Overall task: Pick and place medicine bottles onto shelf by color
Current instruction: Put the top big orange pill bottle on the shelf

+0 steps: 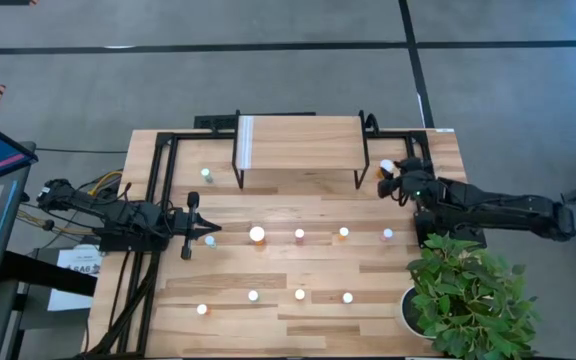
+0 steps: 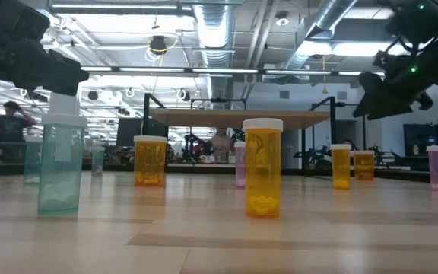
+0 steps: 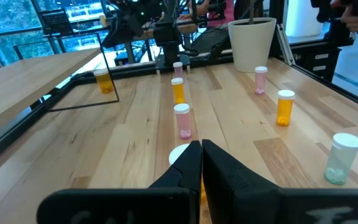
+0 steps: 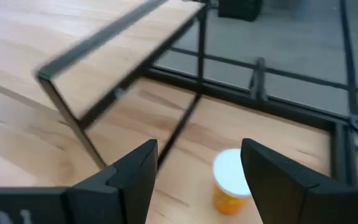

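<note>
Right end effector (image 4: 197,180) open above an orange bottle (image 4: 231,181) beside the shelf (image 1: 298,131), nothing held.

The bottle stands upright, long axis vertical, on the bench (image 1: 298,320) near its far right corner, just off the shelf's right legs and not on the board; it sits between the spread fingers and below them. Right arm is clearly the nearer. Shelf legs crowd one side, the bench's black frame rail the other; room is open upward. Left end effector (image 1: 190,231), fingers together, waits near the left edge; the other bottles stand mid-bench and along the near edge.

Grey floor (image 1: 268,80) with dark lines, exposed ceiling ducts (image 2: 211,27), strip lights.
</note>
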`<state>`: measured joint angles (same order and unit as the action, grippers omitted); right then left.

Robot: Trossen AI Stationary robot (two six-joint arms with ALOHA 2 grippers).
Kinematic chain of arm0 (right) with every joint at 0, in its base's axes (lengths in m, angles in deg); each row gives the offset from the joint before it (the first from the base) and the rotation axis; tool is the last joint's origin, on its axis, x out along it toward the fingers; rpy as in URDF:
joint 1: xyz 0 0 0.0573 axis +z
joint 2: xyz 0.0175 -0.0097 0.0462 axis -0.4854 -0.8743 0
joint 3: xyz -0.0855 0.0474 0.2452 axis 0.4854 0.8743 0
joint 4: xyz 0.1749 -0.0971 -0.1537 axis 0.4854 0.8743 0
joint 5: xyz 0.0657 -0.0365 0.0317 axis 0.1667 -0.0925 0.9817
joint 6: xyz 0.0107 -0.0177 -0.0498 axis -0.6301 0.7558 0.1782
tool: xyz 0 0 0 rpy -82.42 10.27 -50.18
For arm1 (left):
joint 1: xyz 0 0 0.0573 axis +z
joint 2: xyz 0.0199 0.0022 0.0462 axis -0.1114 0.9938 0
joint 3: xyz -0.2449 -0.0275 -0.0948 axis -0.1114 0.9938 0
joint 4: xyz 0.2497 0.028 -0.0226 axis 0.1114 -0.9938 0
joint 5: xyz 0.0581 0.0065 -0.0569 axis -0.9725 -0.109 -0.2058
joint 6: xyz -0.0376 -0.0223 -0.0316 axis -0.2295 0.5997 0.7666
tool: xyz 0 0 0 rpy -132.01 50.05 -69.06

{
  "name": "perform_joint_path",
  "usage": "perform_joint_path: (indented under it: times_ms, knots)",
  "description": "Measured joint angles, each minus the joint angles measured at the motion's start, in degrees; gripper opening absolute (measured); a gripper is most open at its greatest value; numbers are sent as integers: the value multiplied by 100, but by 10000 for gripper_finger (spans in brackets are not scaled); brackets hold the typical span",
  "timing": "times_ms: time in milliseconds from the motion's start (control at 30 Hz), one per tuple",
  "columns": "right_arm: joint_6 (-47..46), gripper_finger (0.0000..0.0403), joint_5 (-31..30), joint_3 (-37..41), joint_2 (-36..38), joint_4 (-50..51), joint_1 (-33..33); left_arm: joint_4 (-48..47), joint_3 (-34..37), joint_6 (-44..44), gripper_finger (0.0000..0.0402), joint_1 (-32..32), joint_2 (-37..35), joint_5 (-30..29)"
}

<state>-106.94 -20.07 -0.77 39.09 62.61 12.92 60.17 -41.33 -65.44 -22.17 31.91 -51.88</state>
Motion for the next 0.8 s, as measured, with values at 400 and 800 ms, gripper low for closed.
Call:
perform_joint_path:
  times_ms: [400, 800]
  knots:
    - [481, 255, 1404, 682, 47, -1062, -1389, -1, 0, 0, 2, 0, -1, 0]
    - [651, 255, 1447, 833, 26, -1366, -2121, 1, -2, 0, 2, 0, 0, 0]
